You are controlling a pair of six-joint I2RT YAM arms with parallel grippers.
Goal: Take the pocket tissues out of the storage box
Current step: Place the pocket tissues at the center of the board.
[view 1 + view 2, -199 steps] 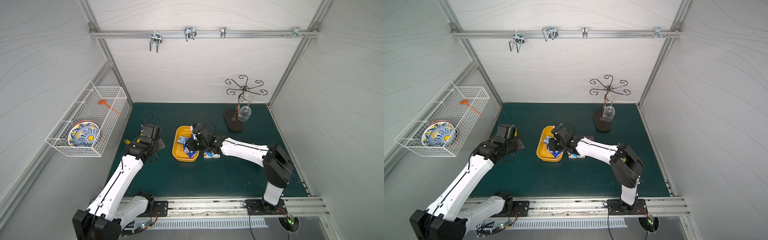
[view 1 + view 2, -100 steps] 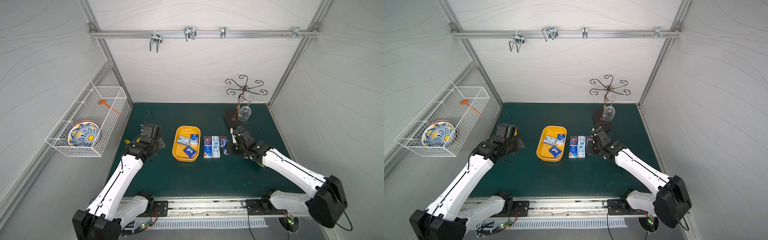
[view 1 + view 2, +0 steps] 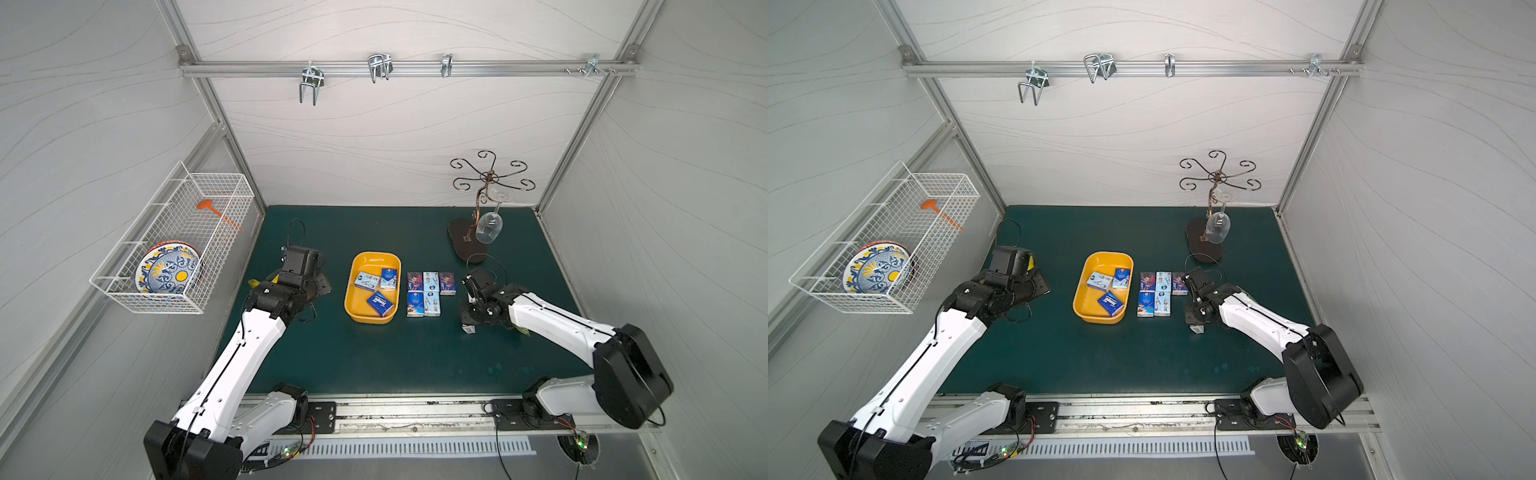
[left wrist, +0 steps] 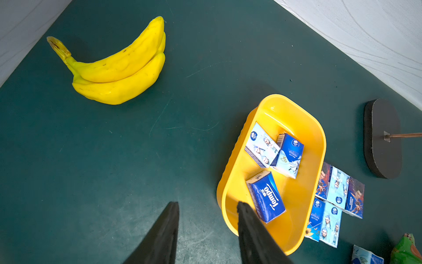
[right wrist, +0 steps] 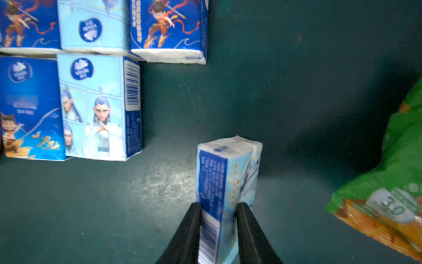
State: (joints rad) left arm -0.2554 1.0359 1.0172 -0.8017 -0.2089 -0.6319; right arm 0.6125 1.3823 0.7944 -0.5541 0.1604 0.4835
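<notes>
The yellow storage box (image 3: 352, 286) stands mid-mat and holds three pocket tissues: a light one and a blue one at its far end and a dark blue one (image 4: 266, 196) nearer the front. Several more packets lie in two neat rows (image 3: 424, 293) on the mat just right of the box. My right gripper (image 5: 219, 206) is shut on one light blue packet (image 5: 228, 169), held on its edge low over the mat, right of the rows. My left gripper (image 4: 206, 205) hovers open and empty left of the box.
A green-and-orange snack bag (image 5: 399, 182) lies close to the right of the held packet. Bananas (image 4: 118, 75) sit on the mat's left side. A metal stand's dark base (image 3: 465, 241) with a hanging wine glass (image 3: 489, 228) is at the back right. A wire basket (image 3: 174, 241) hangs on the left wall.
My right arm has left the storage box and swung right past the rows, now lower and nearer the front with a packet. More packets lie on the mat. The left arm has stayed put.
</notes>
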